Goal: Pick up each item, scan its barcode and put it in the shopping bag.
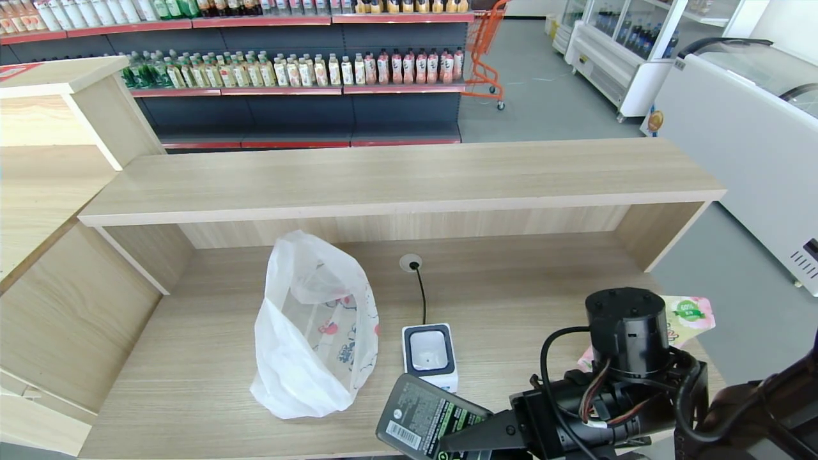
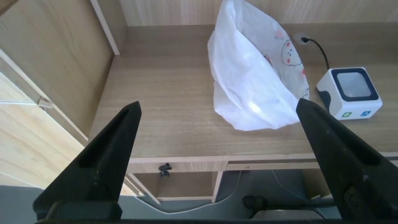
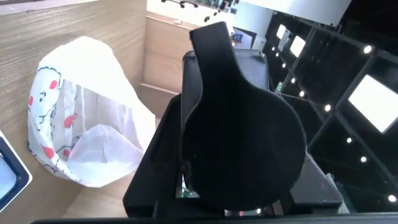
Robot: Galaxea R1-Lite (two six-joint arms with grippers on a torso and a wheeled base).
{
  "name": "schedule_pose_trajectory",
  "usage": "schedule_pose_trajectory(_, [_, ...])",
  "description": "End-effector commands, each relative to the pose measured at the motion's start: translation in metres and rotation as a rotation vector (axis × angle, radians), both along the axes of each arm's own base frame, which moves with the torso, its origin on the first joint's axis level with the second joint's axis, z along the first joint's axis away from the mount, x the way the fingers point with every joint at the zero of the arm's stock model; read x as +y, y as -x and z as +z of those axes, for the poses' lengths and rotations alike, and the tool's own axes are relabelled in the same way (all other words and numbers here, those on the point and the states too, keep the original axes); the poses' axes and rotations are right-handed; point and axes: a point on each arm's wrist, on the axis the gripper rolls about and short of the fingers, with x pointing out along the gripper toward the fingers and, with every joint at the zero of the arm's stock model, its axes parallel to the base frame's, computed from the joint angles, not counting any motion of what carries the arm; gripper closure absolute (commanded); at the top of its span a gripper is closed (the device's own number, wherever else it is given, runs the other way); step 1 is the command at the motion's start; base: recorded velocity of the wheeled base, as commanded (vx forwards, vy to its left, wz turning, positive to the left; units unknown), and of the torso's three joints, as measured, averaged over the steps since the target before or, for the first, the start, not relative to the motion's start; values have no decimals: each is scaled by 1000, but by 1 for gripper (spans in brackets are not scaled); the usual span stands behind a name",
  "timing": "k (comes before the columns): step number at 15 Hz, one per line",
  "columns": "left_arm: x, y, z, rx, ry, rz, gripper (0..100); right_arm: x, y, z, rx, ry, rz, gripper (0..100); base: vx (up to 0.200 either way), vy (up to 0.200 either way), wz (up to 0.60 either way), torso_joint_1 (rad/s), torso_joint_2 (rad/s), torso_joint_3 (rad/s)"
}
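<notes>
Pump bottle, lower centre, pinched at its edge by right gripper (image 1: pixel 465 441): looks rather heavy, rigid; keep barcode (image 1: pixel 404 436) uncovered.

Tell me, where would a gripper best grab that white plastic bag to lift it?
Probably the raised rim at the back of the shopping bag, coming down from above. The bag stands open and slack, so its thin upright edge is the only part that offers something firm to pinch.

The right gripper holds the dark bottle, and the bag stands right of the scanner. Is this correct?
Not quite. The right gripper holds the dark bottle, but the bag stands left of the scanner, as the head view shows.
</notes>
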Motion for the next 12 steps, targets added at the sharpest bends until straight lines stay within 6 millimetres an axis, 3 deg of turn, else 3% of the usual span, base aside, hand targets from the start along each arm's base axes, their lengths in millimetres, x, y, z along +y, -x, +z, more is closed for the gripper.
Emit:
schedule_pose_trajectory(1, [0, 0, 0, 0, 0, 0, 0, 0, 0, 0, 1, 0, 0, 100, 0, 0, 0, 0, 0, 0])
schedule_pose_trajectory(6, [0, 0, 0, 0, 0, 0, 0, -3, 4, -2, 12, 10, 0, 100, 0, 0, 0, 0, 0, 0])
schedule_pose_trajectory(7, [0, 0, 0, 0, 0, 1, 0, -7, 4, 5, 9, -5, -19, 100, 0, 0, 0, 0, 0, 0])
schedule_pose_trajectory(9, [0, 0, 0, 0, 1, 0, 0, -15, 7, 40, 58, -76, -90, 100, 0, 0, 0, 0, 0, 0])
schedule_pose_trajectory(10, [0, 0, 0, 0, 1, 1, 0, -36, 12, 75, 139, -158, -307, 100, 0, 0, 0, 0, 0, 0])
schedule_pose_trajectory(11, [0, 0, 0, 0, 0, 0, 0, -62, 19, 88, 275, -237, -548, 100, 0, 0, 0, 0, 0, 0])
schedule_pose_trajectory(12, [0, 0, 0, 0, 0, 0, 0, -72, 21, 84, 366, -261, -658, 100, 0, 0, 0, 0, 0, 0])
